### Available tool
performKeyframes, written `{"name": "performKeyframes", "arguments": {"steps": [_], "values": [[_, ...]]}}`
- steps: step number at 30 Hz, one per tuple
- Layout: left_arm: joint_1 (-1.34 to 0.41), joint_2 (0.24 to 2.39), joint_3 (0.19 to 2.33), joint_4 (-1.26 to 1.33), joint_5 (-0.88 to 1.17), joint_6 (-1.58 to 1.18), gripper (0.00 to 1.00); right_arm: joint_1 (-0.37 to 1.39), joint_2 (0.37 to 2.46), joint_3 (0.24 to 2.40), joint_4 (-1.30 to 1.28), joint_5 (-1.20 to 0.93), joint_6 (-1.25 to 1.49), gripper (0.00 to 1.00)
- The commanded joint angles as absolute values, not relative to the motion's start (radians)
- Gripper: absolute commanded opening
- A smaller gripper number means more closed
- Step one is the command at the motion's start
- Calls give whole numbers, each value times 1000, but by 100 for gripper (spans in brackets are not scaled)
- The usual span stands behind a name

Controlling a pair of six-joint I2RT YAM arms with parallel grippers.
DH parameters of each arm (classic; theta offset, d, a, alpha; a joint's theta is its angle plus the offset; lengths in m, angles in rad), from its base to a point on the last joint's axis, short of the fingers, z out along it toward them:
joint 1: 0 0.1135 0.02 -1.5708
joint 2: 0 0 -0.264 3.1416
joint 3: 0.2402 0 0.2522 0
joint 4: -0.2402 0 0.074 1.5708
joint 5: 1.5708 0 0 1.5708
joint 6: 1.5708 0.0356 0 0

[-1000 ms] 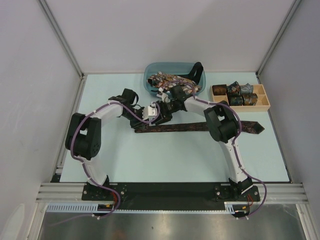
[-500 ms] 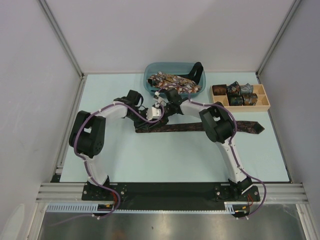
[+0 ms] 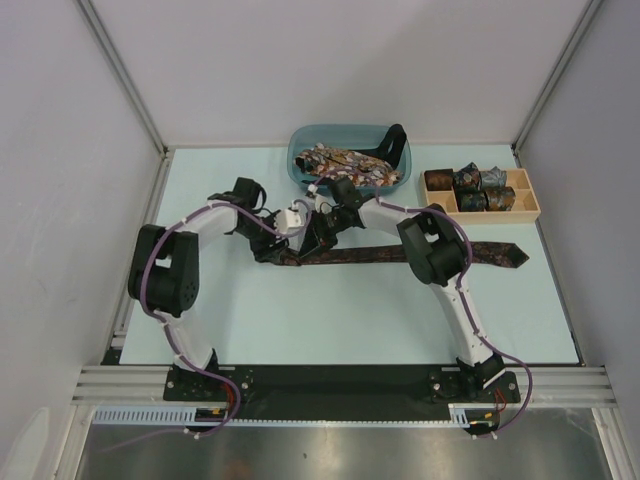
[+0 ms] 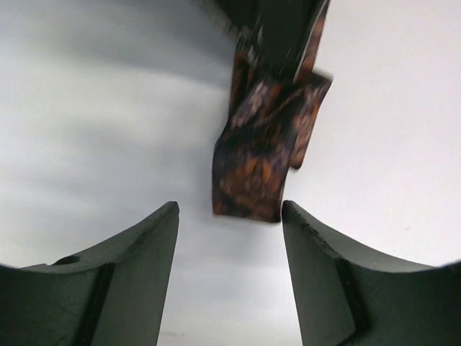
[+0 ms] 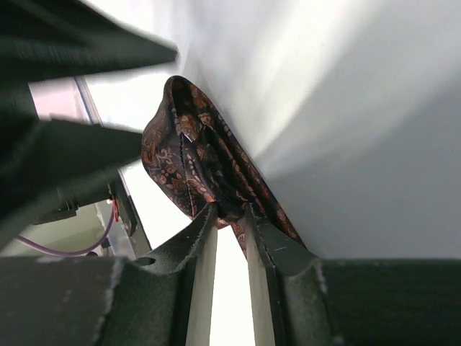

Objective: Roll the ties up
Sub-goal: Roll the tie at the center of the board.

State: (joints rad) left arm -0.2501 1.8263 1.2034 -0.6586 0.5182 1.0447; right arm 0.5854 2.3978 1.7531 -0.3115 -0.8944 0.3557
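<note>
Top view, tie: a long dark brown printed fabric necktie (image 3: 400,254) lies stretched across the pale table (image 3: 330,320). Its left end is bunched where both arms meet.
Left wrist, fingers: the left gripper (image 4: 229,210) stands wide with nothing between. The folded necktie tip lies just ahead on the table.
Right wrist, fingers: the right gripper (image 5: 230,210) is narrow, pinching a fold of the necktie.
Handling, our judgement: light, limp, slippery cloth that likely unrolls unless pinned. We would take hold at the folded end, across its full width.
</note>
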Motion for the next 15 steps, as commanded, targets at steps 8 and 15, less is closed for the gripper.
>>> {"name": "performKeyframes", "arguments": {"steps": [8,15], "values": [[-221,1819,1242,-755,583,1120,58,584,2425,1819,-314,-857,308,22],[-261,1827,1282,-772,614,1100,39,583,2404,1799,-276,-874,319,26]]}}
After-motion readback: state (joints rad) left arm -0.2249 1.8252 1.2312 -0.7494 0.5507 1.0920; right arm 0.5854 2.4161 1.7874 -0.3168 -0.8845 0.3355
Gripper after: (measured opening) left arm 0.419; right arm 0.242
